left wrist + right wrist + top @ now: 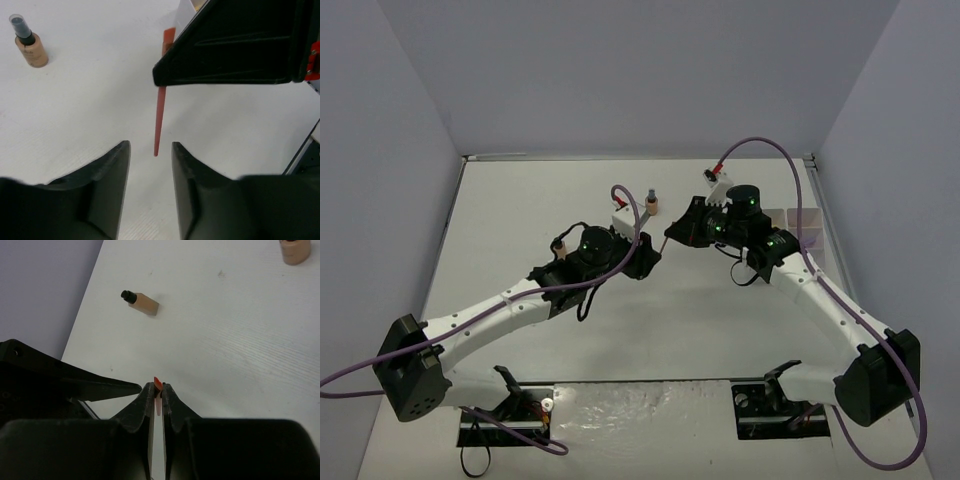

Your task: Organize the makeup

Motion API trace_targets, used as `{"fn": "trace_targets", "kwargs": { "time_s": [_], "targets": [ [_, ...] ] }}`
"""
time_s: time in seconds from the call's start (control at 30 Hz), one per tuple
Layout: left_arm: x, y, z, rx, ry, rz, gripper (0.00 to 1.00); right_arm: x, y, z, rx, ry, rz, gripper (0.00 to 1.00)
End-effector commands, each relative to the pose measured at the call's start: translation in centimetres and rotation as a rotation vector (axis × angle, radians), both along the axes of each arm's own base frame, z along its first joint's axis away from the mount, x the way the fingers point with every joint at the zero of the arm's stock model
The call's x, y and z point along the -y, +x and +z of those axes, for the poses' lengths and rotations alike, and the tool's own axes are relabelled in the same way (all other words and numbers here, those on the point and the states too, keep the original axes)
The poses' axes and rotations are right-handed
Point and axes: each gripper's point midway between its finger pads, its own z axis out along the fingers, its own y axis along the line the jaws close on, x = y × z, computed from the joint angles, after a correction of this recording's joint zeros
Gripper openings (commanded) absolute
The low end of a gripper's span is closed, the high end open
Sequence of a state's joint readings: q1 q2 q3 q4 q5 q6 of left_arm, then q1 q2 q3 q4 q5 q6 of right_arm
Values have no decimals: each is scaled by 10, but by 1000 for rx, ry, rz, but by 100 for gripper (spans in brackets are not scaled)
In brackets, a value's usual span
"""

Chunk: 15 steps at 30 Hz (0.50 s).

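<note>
While right gripper [156,388] clamps red stick [161,110] by upper end, jaws pinched almost together on it, stick slants down over table [90,100]. Left gripper [150,147] released, jaws moderately apart, holding nothing. Stick's lower tip sits in gap between them, touching neither finger. Tan bottle [30,44] upright, well apart. Second bottle [142,302] stands upright.

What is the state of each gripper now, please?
The left gripper is open and holds nothing.
The right gripper is closed on the red stick.
</note>
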State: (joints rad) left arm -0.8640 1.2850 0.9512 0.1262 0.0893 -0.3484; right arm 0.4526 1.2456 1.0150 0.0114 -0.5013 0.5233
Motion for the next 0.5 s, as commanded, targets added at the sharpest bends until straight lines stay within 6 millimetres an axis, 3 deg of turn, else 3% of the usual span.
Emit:
{"fn": "trace_targets", "kwargs": {
  "time_s": [0.0, 0.1, 0.17, 0.33, 0.47],
  "targets": [
    [-12, 17, 41, 50, -63, 129, 57, 24, 17, 24, 155, -53, -123, 0],
    [-34, 26, 35, 32, -11, 247, 82, 57, 29, 18, 196, -140, -268, 0],
    [-60, 30, 28, 7, 51, 361, 88, 93, 41, 21, 223, -182, -410, 0],
    [-118, 31, 19, -65, 112, 557, 97, 179, 58, 16, 240, -295, -705, 0],
    [-165, 28, 8, -118, 148, 686, 97, 228, 62, 12, 231, -384, -906, 0]
  ]
}}
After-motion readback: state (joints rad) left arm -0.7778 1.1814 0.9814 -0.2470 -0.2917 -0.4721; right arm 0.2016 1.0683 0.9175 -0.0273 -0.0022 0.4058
